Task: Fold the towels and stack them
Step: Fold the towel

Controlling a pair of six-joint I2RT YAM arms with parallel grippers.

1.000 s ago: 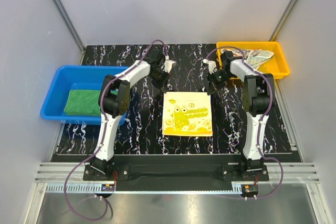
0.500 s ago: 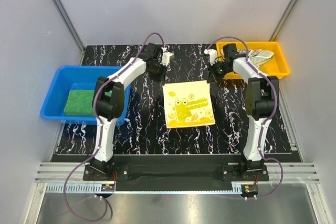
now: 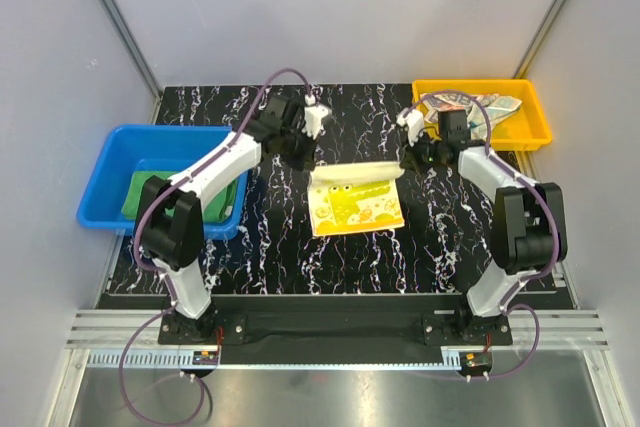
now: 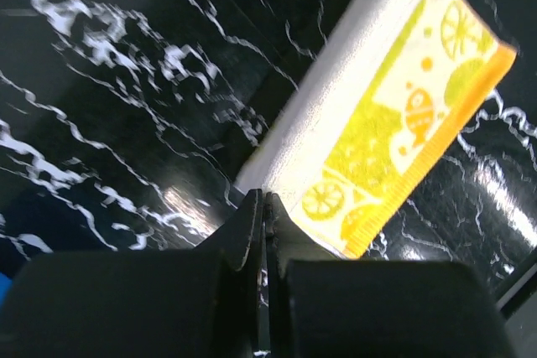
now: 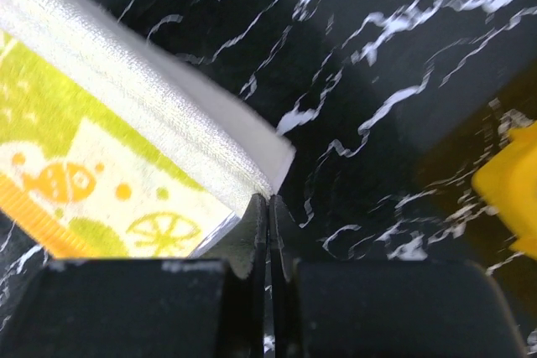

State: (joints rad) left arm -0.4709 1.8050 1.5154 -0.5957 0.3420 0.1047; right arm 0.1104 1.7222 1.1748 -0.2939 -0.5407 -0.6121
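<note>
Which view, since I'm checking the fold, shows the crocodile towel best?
Top external: the whole towel shows, far edge lifted and curling over. The wrist views show only the corners pinched by the left pincer and right pincer.

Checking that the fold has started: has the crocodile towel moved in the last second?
Yes. Against the blue bin, the crocodile towel has slid toward the far side, its far edge lifted by the left gripper and right gripper.

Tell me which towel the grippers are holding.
The pale yellow crocodile-print towel, pinched at its far corners by the left gripper and right gripper; the green microfibre towel and cream printed towel lie apart, ungripped.
</note>
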